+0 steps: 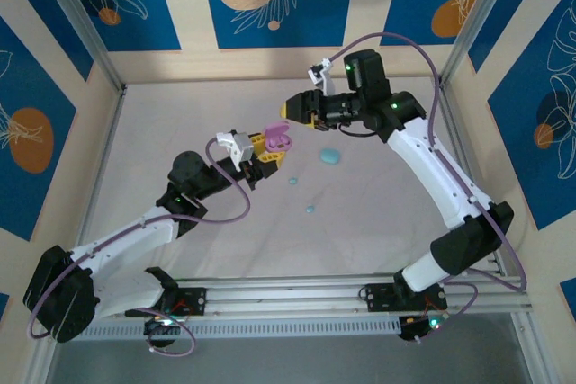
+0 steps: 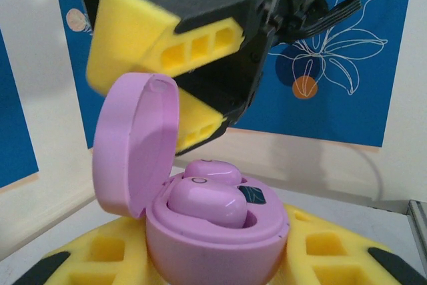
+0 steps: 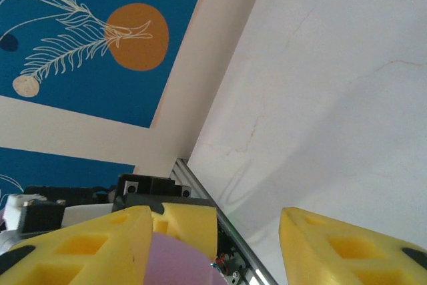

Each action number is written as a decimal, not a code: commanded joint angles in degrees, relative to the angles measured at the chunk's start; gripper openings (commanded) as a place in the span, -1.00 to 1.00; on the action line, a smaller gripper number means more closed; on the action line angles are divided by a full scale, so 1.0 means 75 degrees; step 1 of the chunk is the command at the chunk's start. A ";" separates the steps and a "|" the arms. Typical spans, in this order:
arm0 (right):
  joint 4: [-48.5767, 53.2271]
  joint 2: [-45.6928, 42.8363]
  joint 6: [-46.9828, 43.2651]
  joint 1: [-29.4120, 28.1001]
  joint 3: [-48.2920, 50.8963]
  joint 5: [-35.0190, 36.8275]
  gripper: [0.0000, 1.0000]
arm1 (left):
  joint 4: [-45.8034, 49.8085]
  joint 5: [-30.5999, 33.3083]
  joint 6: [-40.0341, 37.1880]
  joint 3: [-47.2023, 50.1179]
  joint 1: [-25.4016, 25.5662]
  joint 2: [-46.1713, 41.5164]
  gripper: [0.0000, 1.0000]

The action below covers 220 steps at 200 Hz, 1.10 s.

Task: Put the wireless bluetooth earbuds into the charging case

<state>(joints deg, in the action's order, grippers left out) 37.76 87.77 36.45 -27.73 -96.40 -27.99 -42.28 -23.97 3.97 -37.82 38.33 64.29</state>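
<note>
The charging case sits in the left claw above the middle of the surface, two earbuds inside it. The right claw hangs just behind. Right of it on the surface lie a second case and, nearer, two loose buds.

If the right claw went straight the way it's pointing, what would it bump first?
Probably the open lid of the pink round plastic charging case, held in the left claw; depth is hard to judge.

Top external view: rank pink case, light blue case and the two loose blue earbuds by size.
1. Pink case, though raised nearer the camera.
2. Light blue case.
3. Upper earbud and lower earbud: alike.
</note>
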 commanded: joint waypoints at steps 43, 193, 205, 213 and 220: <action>0.0889 0.0222 -0.0586 -0.0170 -0.0332 -0.0578 0.08 | -0.0093 -0.0051 -0.0075 -0.0242 0.0075 -0.0154 -0.30; -0.1565 -0.0539 0.0877 0.0184 0.1959 -0.3615 0.12 | -0.0479 -0.0160 0.0153 -0.0403 0.0070 0.0035 -0.30; -0.1736 -0.0460 0.1045 0.0171 0.1964 -0.3650 0.10 | -0.0479 -0.0213 0.0184 -0.0421 0.0080 0.0057 -0.29; -0.1834 -0.0418 0.1146 0.0149 0.1984 -0.3657 0.07 | -0.0491 -0.0222 0.0192 -0.0428 0.0081 0.0085 -0.29; -0.1948 -0.0386 0.1246 0.0137 0.2016 -0.3679 0.05 | -0.0503 -0.0240 0.0192 -0.0456 0.0079 0.0121 -0.29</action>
<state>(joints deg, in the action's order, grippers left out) 26.57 83.66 42.30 -26.02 -81.97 -52.60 -42.87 -24.45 4.45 -38.74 38.54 64.49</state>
